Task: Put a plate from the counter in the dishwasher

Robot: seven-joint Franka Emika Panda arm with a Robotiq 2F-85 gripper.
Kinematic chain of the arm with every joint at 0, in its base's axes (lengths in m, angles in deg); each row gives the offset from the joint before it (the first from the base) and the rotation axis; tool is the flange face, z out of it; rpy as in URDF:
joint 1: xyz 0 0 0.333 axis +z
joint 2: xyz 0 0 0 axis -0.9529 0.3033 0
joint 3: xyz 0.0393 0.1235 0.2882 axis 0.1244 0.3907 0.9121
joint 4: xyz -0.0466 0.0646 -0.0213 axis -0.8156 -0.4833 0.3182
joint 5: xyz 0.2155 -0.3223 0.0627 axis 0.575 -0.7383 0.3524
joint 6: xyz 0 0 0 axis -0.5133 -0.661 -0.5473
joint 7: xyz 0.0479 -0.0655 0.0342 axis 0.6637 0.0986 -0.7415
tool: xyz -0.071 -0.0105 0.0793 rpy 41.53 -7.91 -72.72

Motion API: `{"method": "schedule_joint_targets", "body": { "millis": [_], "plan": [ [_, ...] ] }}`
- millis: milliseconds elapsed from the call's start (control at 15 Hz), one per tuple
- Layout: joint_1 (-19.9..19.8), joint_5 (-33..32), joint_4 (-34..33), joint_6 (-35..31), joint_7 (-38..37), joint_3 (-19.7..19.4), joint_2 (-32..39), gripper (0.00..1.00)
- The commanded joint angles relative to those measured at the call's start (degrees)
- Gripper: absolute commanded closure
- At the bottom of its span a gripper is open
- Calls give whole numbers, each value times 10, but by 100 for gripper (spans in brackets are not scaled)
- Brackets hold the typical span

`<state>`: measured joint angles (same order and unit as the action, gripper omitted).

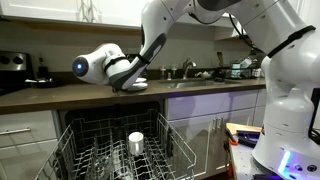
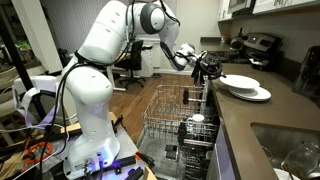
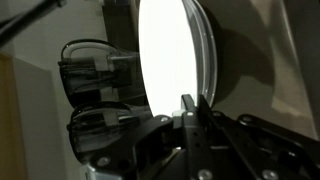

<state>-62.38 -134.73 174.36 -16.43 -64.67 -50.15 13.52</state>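
Observation:
A round white plate (image 3: 165, 50) fills the wrist view, seen nearly edge-on. My gripper (image 3: 195, 105) is shut on its near rim, one finger on the white face and one behind. In an exterior view the gripper (image 2: 213, 72) holds the edge of the top plate (image 2: 240, 80), which is lifted above another white plate (image 2: 257, 95) on the dark counter (image 2: 250, 125). From the opposite side the gripper (image 1: 138, 80) sits low over the counter (image 1: 60, 95), and little of the plate shows. The dishwasher (image 1: 100, 150) stands open below, its wire rack (image 2: 175, 110) pulled out.
A white cup (image 1: 136, 142) stands upside down in the rack, also visible as the cup (image 2: 197, 121). A sink (image 2: 290, 150) lies in the counter near the camera, a stove (image 2: 255, 45) beyond the plates. Dishes and a faucet (image 1: 190, 70) crowd the counter. The robot base (image 2: 85, 120) stands beside the rack.

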Motion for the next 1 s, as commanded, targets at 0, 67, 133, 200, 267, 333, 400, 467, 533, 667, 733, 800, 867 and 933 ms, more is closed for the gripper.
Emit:
{"method": "schedule_joint_targets", "body": {
  "millis": [0,67,133,200,267,333,400,467,533,667,733,800,867,933],
  "plan": [
    [8,5,-8,22,-2,10,11,94],
    [11,11,-9,23,-3,15,15,94],
    [14,15,-10,26,-3,18,18,94],
    [20,16,-11,32,-6,20,22,94],
    [25,13,-11,37,-9,21,23,94],
    [35,9,-14,54,-14,19,27,94],
    [40,7,-14,60,-15,20,29,94],
    [49,3,-17,76,-20,18,34,94],
    [54,1,-18,87,-22,18,37,94],
    [66,2,-21,111,-29,21,43,94],
    [73,3,-22,126,-34,23,44,94],
    [77,3,-23,137,-38,24,46,94],
    [83,2,-25,149,-42,26,48,94],
    [87,2,-27,159,-42,28,49,94]
  ]
}}
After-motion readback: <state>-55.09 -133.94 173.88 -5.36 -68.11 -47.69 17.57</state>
